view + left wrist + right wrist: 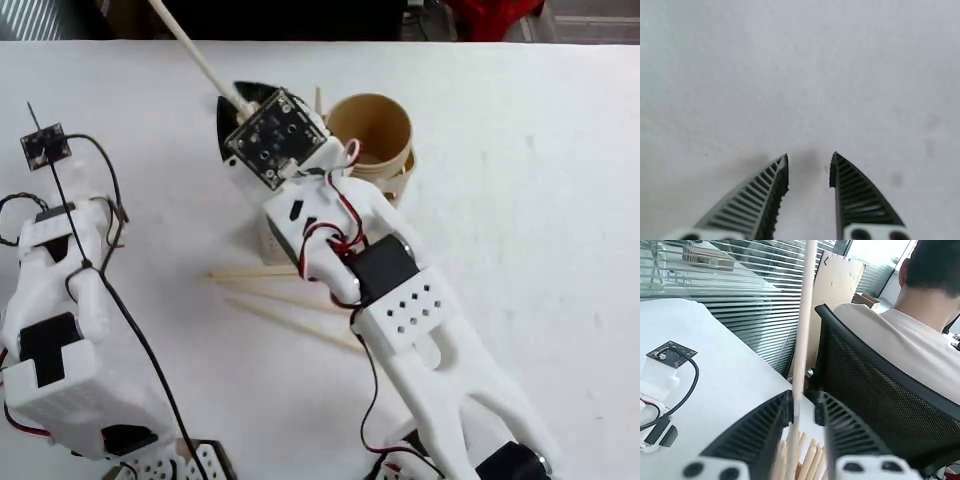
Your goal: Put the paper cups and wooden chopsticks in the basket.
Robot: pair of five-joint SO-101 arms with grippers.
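Observation:
My right gripper point(243, 108) is raised over the far middle of the table, just left of the paper cups point(372, 135), which are nested upright. It is shut on a wooden chopstick point(198, 55) that sticks out up and to the far left. In the right wrist view the fingers point(765, 425) pinch that chopstick point(804, 330), and several more chopstick ends point(807, 457) show beneath the gripper point(804, 401). Three loose chopsticks point(275, 297) lie on the table, partly under the right arm. My left gripper point(809, 162) stands open, holding nothing, over bare table.
The left arm point(50, 300) is folded at the table's left side, with black cables point(110, 290) trailing across the surface. The far table edge point(500, 42) runs close behind the cups. The white table point(540, 200) stretches to the right of them.

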